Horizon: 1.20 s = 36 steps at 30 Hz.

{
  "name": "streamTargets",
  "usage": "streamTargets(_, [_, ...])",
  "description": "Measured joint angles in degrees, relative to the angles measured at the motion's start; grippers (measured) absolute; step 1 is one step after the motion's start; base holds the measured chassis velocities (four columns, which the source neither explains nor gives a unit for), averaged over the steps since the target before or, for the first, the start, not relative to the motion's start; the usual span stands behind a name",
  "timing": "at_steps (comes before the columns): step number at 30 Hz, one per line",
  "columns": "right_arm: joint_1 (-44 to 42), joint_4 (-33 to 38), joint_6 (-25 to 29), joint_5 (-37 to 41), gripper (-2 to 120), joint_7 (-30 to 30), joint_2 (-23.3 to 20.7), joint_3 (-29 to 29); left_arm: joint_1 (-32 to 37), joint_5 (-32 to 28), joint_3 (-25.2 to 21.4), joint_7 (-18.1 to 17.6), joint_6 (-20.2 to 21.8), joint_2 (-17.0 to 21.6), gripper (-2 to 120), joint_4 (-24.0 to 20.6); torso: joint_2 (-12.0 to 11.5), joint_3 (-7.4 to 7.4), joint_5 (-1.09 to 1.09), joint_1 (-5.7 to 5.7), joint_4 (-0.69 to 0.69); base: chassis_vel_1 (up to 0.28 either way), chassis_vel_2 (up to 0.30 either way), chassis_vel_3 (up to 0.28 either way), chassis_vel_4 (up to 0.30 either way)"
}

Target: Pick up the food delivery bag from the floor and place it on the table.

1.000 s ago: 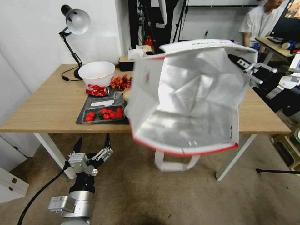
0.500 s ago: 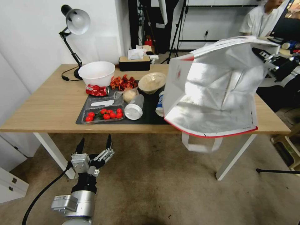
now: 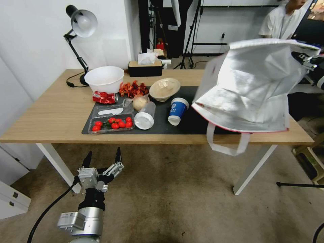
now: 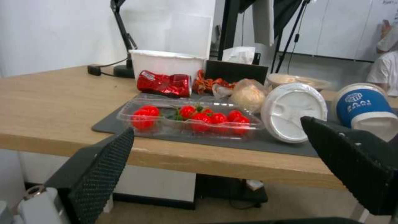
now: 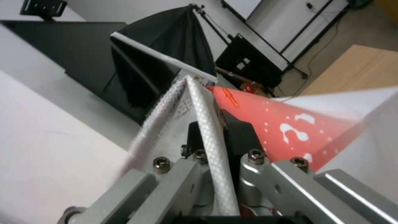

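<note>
Right hand (image 5: 213, 137): you're gripping the food delivery bag (image 3: 256, 87) by its top rim, hanging over the tabletop (image 3: 50, 111) at 3 o'clock.
Left hand (image 3: 101, 162): hovering open above the floor (image 3: 168, 202).

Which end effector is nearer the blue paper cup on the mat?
Left. The open left end effector hangs below the table's front edge, facing the tray of tomatoes. The right end effector, shut on the food delivery bag, is farther, beyond the table's right end.
</note>
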Motion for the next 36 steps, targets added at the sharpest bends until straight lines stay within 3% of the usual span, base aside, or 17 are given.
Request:
streamTargets(20, [10.50,-3.59,-0.69,0.89,0,3.78,3.04,-10.53,0.57,0.31,-0.90,-0.04,-0.33,-0.13,100,-0.19,0.00,0.00,0.00,0.00,0.00,0.000,0.000,0.000,0.000])
streamTargets(36, [12.84,-6.55,-5.49,-2.71,0,13.05,3.84,-14.59,0.20,0.97,-0.49,-0.09,-0.15,-0.36,100,0.69,0.00,0.00,0.01,0.00,-0.01,0.000,0.000,0.000,0.000])
